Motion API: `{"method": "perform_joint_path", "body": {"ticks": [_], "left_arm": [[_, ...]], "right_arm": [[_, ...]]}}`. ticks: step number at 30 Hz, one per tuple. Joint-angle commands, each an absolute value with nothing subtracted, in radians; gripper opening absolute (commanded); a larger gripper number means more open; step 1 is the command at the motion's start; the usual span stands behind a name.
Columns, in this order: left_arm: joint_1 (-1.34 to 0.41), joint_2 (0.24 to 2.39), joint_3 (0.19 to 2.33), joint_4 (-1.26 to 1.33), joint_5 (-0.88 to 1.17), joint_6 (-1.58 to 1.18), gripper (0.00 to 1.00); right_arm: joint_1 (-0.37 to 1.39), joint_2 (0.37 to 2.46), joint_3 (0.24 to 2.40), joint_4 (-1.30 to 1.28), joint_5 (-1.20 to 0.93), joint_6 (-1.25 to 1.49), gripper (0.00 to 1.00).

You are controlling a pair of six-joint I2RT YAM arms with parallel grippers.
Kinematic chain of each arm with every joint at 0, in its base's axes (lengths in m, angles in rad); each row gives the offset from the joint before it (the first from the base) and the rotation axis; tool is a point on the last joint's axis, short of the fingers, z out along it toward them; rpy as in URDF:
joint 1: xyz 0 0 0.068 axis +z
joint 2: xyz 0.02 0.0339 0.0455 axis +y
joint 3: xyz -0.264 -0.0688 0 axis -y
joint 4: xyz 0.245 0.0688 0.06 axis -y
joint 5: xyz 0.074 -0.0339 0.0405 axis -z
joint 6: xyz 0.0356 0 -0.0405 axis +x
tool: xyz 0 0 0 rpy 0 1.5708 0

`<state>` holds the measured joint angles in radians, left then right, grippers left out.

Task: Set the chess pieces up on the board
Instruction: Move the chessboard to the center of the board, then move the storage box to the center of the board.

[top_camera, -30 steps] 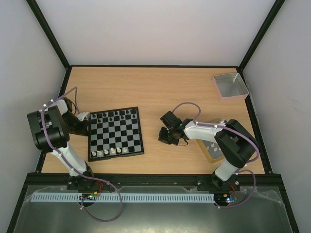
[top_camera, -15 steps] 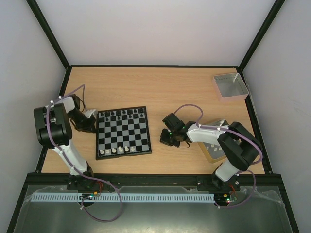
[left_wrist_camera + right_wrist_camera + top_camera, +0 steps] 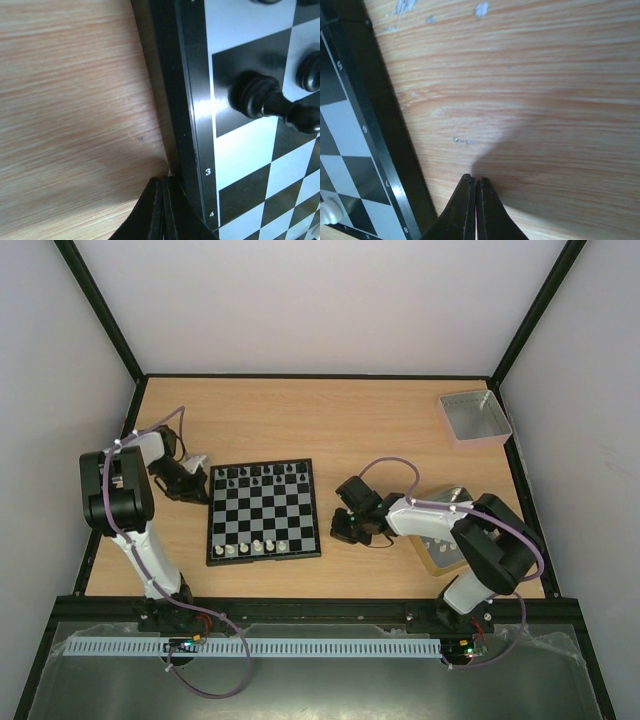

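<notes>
A pale wood worktop (image 3: 400,430) sits inside white walls and a black frame. A grey bin (image 3: 474,418) occupies its far right corner, and a tan-rimmed tray (image 3: 440,552) is half hidden under the right arm near the right edge.

The board (image 3: 263,512) lies left of the worktop's middle, nearer the front edge and slightly askew to it. It sits between the two arms. The left pincer (image 3: 164,182) is closed on nothing, and its tips meet the black rim on the board's left side, toward the far left corner. The right pincer (image 3: 472,182) is likewise closed and empty. It is low over bare wood just beside the board's right rim near the front right corner, and it does not touch the rim.

The left arm is therefore the nearer one. Any nudge from it would probably drive the board rightward, toward the right pincer.

The black pieces (image 3: 262,471) stand on the two far rows. The cream-white pieces (image 3: 245,549) fill only the left part of the near row, and the squares to their right are bare. Both sets look incomplete, and no loose pieces show on the worktop.
</notes>
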<state>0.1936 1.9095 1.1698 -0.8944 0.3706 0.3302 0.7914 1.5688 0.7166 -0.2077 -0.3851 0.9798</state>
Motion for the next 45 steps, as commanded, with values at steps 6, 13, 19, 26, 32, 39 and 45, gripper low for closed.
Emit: {"method": "perform_joint_path", "body": {"ticks": [6, 13, 19, 26, 32, 39, 45], "left_arm": [[0.183, 1.969, 1.161, -0.804, 0.333, 0.317, 0.02], [0.180, 1.997, 1.184, -0.810, 0.343, 0.330, 0.02], [0.184, 1.973, 1.166, -0.810, 0.315, 0.347, 0.02], [0.291, 1.908, 1.161, -0.857, 0.301, 0.409, 0.02], [0.398, 1.817, 1.210, -0.954, 0.330, 0.500, 0.32], [0.457, 1.727, 1.267, -1.078, 0.383, 0.588, 0.48], [0.472, 1.683, 1.260, -1.115, 0.403, 0.624, 0.49]], "right_arm": [[0.900, 1.659, 0.743, -0.287, -0.372, 1.003, 0.02], [0.928, 1.696, 0.788, -0.329, -0.367, 0.987, 0.02], [0.921, 1.674, 0.821, -0.431, -0.278, 0.974, 0.02], [0.801, 1.539, 0.952, -0.679, -0.091, 0.924, 0.02], [0.604, 1.457, 1.131, -0.914, 0.050, 0.833, 0.02], [0.483, 1.402, 1.096, -1.046, 0.125, 0.868, 0.02], [0.445, 1.335, 1.011, -1.090, 0.145, 0.891, 0.02]]}}
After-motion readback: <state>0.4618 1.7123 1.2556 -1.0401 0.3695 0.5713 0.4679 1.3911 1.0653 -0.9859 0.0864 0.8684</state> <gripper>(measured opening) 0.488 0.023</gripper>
